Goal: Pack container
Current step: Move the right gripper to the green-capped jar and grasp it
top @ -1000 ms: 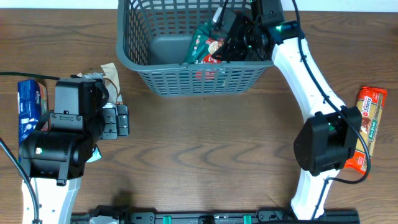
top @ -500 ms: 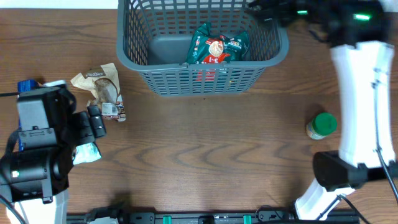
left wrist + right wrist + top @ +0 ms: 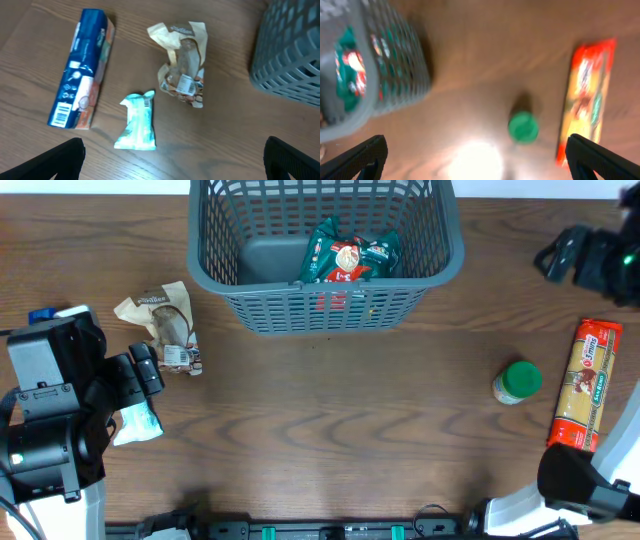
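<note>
Showing basket (image 3: 325, 308) at far middle of table (image 3: 330, 430), green-and-red packet (image 3: 348, 256) inside by front wall. Left gripper (image 3: 175, 160) spread wide, holding nothing, near teal packet (image 3: 137, 123), blue box (image 3: 82, 75), crumpled tan packet (image 3: 182, 60). Right gripper (image 3: 480, 160) spread wide too, empty, far right, well apart from basket. Green-lidded jar (image 3: 517, 381) just beside long orange packet (image 3: 588, 385) on right side.

I can read no word for certain. On the blue box (image 3: 80, 75) I see a barcode, and perhaps another on the mint-green packet (image 3: 137, 125). The print on both is too small to read.
</note>
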`<state>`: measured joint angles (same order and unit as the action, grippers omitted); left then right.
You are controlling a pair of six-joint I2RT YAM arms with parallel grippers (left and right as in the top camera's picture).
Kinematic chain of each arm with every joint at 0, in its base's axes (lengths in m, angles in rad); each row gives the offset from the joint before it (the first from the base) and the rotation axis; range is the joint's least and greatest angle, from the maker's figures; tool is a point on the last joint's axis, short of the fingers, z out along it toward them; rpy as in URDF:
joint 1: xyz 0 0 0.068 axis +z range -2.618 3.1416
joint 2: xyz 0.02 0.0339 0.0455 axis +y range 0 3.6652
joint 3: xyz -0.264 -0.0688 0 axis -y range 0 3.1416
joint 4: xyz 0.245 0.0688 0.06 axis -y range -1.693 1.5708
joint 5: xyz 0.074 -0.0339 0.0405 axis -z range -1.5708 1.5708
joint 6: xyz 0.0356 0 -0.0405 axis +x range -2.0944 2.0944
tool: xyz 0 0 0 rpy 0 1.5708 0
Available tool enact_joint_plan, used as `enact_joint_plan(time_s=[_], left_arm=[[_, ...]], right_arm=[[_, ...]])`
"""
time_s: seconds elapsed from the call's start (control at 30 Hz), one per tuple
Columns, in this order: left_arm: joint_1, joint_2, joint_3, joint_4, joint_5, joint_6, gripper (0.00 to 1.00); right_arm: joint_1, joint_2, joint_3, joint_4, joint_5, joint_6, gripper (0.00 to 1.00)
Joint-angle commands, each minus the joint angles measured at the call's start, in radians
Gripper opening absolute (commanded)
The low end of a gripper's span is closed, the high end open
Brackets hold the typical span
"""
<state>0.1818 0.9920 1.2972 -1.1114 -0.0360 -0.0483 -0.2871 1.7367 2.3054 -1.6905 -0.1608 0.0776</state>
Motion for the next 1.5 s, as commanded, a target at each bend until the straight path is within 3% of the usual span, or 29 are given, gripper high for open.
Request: enact_joint_plan(time_s=[0.0,0.23,0.37,0.57,0.77,1.47], left_arm=[[0.005,0.0,0.006,-0.002,0.036,0.005,0.99],[0.005,-0.003,0.006,-0.006,0.037,0.005,0.99],[0.005,-0.003,0.006,-0.006,0.051,0.005,0.99],[0.005,-0.003,0.006,-0.006,0.055,0.005,0.99],[0.005,-0.003,0.006,-0.008,0.055,0.006,0.99],[0.005,-0.003,0.006,-0.008,0.055,0.006,0.99]], right_arm=[[-0.004,-0.113,-0.17,-0.008,-0.023,0.041,0.99],[-0.005,-0.329,-0.56,0.002,0.104,0.059,0.99],[-0.008,-0.389,-0.696,0.096,0.233,0.064,0.99],[-0.047,-0.38,-0.894,0.255,0.276,0.041,0.99],[-0.107,-0.322,-1.048,0.476,0.178,0.049,0.99],[-0.104,-0.058,-1.08,0.729,0.179,0.049,0.99]])
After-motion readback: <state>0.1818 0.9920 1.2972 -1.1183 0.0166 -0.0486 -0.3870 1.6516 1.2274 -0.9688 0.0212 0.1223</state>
